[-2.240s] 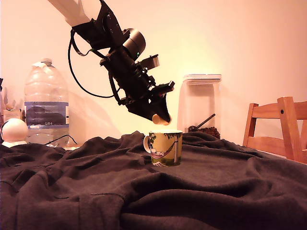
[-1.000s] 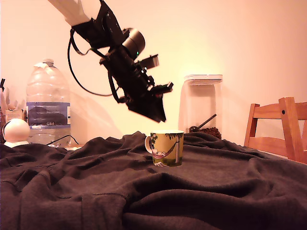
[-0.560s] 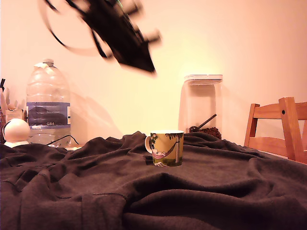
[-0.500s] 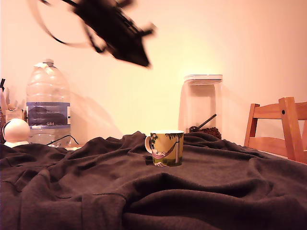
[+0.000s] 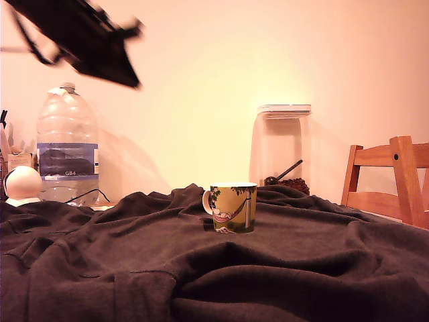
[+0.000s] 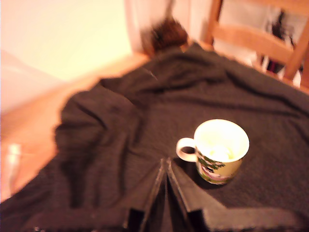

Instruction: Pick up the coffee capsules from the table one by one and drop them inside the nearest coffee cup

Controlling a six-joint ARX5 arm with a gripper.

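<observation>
Gripper (image 6: 165, 166) high at the exterior view's upper left, blurred, fingers pressed together with nothing between them. Coffee cup (image 5: 230, 207) sits well below and to the exterior view's right on the dark rumpled table (image 5: 315, 261), upright, yellow-green with white handle. Pale capsules (image 6: 219, 151) blurred inside it.

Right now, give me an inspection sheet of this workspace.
Surface: table draped in rumpled dark cloth.
Job's things: coffee cup upright mid-table; a pale shape inside it in the wrist view, too blurred to name; no capsules seen on the cloth.
Clutter: water bottle, white ball-shaped object, clear lidded jar.
Grippers: gripper raised well above the cup, jaws together, empty.
Cables: thin cable by the bottle.
Surroundings: wooden chair, plain wall.
</observation>
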